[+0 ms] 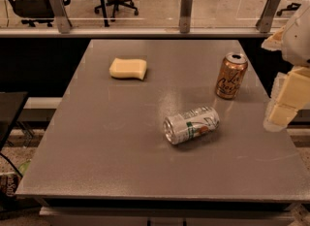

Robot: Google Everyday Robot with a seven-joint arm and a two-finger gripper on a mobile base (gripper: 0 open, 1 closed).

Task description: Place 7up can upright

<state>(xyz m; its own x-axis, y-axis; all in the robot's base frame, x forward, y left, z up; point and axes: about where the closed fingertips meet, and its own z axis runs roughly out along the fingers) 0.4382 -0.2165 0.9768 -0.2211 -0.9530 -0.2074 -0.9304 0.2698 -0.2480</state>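
Silver can (191,124) lies on its side on the table (97,142), a little right of the middle and toward the near edge. One round end faces the lower left and the other points up and right. Green lettering and a small red-orange spot show on its side. Not upright.

Copper can (231,75) stands upright behind the silver can and to its right, near the table's right edge; the two do not touch. Yellow sponge (128,68) lies flat on the far left part of the table, well apart from both cans.

Tool (282,113): at the right edge of the view, over the table's right border, about level with the silver can and well apart from it. It is clear of both cans. Pale, blocky arm (298,40) segments rise above it. Spread or pressed together: spread.

Beyond the table: a glass barrier on metal posts (186,10), with office chairs (34,4) behind it.
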